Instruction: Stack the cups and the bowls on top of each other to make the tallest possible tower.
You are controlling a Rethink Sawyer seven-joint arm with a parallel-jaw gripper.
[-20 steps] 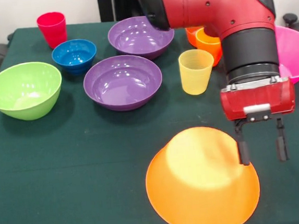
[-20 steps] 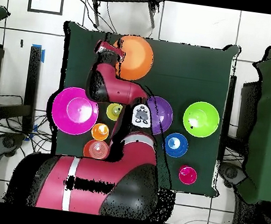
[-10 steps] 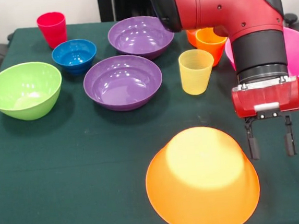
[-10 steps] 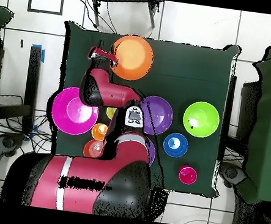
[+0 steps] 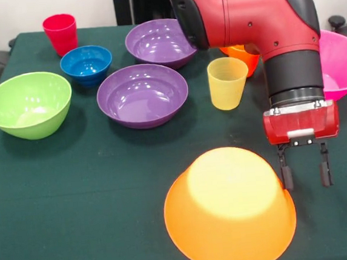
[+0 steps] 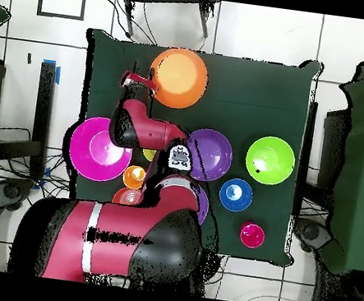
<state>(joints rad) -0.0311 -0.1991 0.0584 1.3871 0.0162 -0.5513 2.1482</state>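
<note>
Hanging spread and empty, the gripper (image 5: 305,175) is seen just right of the overturned orange bowl (image 5: 229,207), its left finger higher than the rim.

The pincer (image 5: 306,175) hangs with its fingers parted just beside the upturned orange bowl (image 5: 229,207), which fills the near middle of the tabletop (image 5: 76,199). Wide bare cloth lies to the left of that bowl — open all the way to the lime green bowl (image 5: 28,104) and the nearer purple bowl (image 5: 142,95). Farther back the way is crowded: the yellow cup (image 5: 228,82), an orange cup (image 5: 243,55), the pink bowl (image 5: 341,62), the second purple bowl (image 5: 160,43), the blue bowl (image 5: 86,64) and the red cup (image 5: 60,33) stand close together — only narrow gaps run between them.
</note>
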